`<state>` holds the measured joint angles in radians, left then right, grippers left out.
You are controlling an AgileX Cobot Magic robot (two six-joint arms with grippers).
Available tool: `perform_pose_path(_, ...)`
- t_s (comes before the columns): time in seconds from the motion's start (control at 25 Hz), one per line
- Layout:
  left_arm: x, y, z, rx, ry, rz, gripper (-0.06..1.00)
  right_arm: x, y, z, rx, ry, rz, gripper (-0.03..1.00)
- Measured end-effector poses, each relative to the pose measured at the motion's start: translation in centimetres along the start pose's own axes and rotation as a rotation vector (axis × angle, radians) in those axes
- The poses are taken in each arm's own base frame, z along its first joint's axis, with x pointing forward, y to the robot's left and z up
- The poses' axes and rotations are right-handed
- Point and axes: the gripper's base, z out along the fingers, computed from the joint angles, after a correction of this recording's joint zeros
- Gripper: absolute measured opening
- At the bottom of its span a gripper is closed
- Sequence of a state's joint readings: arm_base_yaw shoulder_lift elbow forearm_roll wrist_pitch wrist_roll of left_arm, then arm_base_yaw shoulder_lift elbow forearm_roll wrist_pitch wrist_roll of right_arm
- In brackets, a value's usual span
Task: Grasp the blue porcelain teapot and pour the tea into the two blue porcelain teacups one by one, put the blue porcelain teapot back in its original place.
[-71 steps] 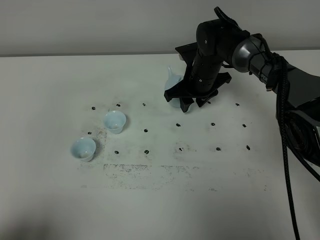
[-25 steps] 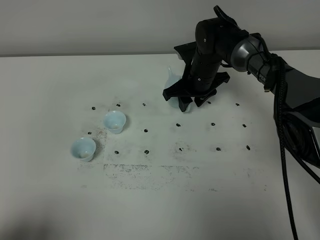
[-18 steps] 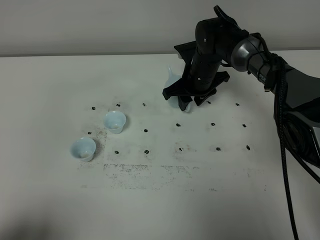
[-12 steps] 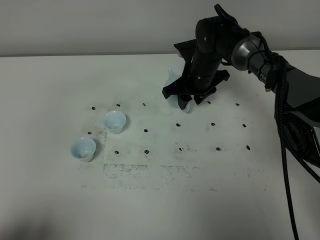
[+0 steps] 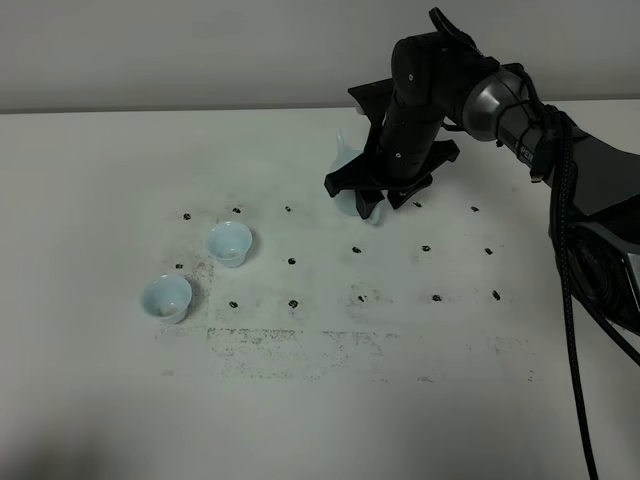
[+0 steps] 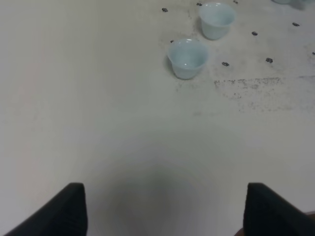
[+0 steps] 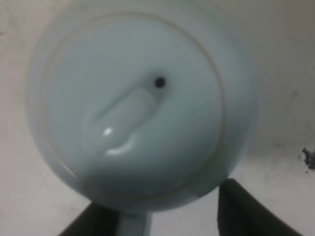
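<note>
The blue porcelain teapot stands at the back middle of the table, mostly hidden behind my right gripper; only its spout and part of its belly show. In the right wrist view its lid fills the picture, and my right gripper has a dark finger against each side of the pot's rear, with the handle between them. The two blue porcelain teacups sit front left, also seen in the left wrist view. No tea shows. My left gripper hovers open over bare table.
The white table carries a grid of small black marks and a smudged grey patch in front of the cups. The right arm's black cable hangs down the right side. A grey wall runs behind the table.
The right gripper has crept slightly sideways around the teapot. The cups and the left arm have not moved.
</note>
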<state>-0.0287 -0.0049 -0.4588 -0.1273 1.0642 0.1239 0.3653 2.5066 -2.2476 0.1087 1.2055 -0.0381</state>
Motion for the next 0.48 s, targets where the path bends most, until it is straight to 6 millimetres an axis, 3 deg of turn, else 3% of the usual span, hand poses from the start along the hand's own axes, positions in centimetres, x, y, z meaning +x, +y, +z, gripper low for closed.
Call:
perform_pose_path(0.24,0.00,0.00,0.00,0.000,0.000,0.000,0.63,0.00,0.06,0.00,-0.006,0.000,0.002,0.40)
perform_pose_path(0.48,0.00,0.00,0.00,0.000,0.000,0.000,0.63,0.01,0.07,0.00,-0.008,0.001,0.003,0.30)
